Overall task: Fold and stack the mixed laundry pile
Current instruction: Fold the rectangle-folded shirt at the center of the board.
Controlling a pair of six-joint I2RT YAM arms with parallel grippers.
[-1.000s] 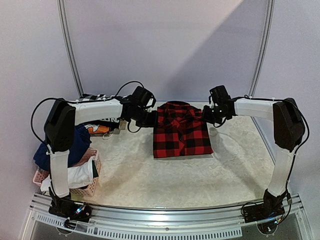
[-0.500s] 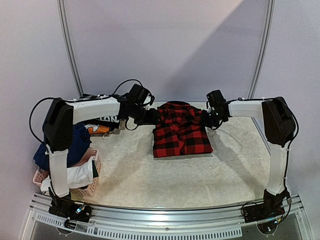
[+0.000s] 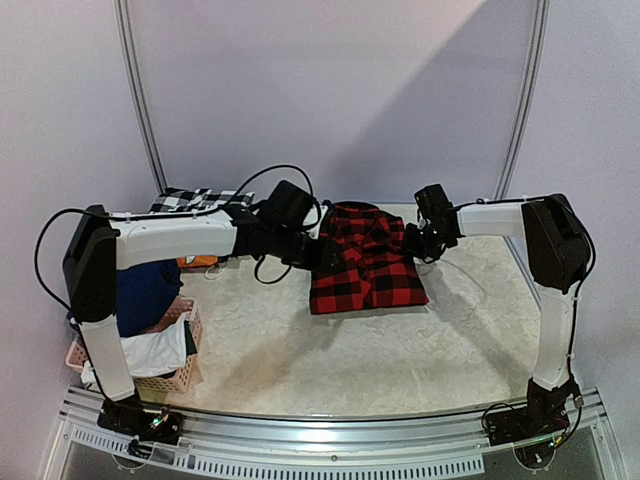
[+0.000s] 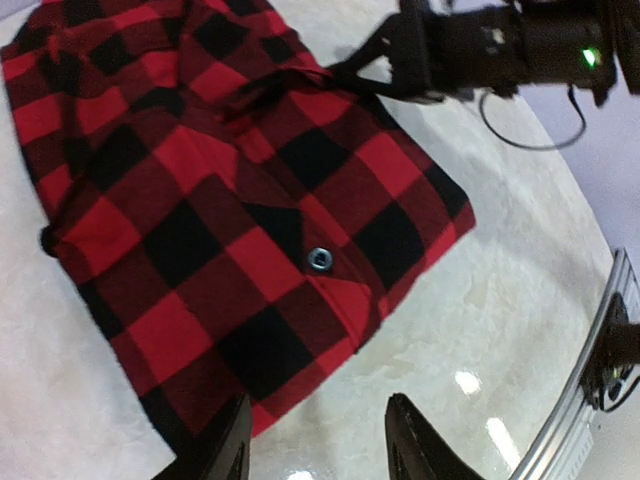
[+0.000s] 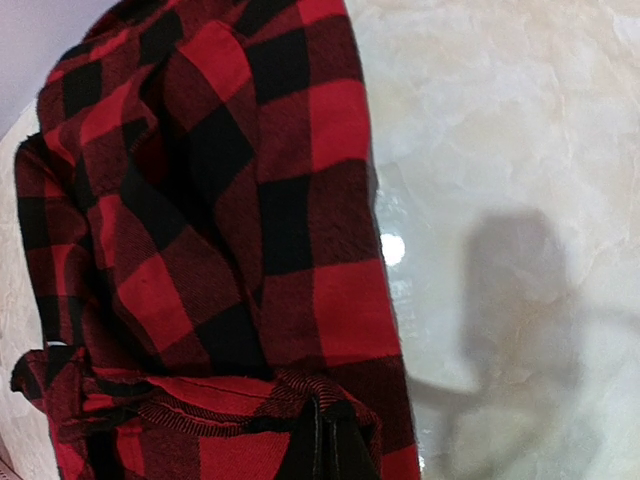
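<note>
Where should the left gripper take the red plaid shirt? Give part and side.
Probably its left folded edge, approached from the left, low over the table: the red plaid shirt lies flat, that edge is free, and the right gripper pinches the opposite edge.

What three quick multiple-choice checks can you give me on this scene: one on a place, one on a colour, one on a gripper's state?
1. Where is the red-and-black plaid shirt?
A. Draped over an arm.
B. Hanging on the back wall.
C. Folded on the table.

2. What colour is the lattice basket?
A. Pink.
B. Green.
C. Yellow.

3. How is the right gripper?
A. Open above the shirt.
B. Shut on the shirt's edge.
C. Out of view.

Answers:
1 C: the top view shows it lying on the table's pale surface.
2 A: its wall at the near left is pink.
3 B: the right wrist view shows its fingers together with plaid fabric bunched around them.
</note>
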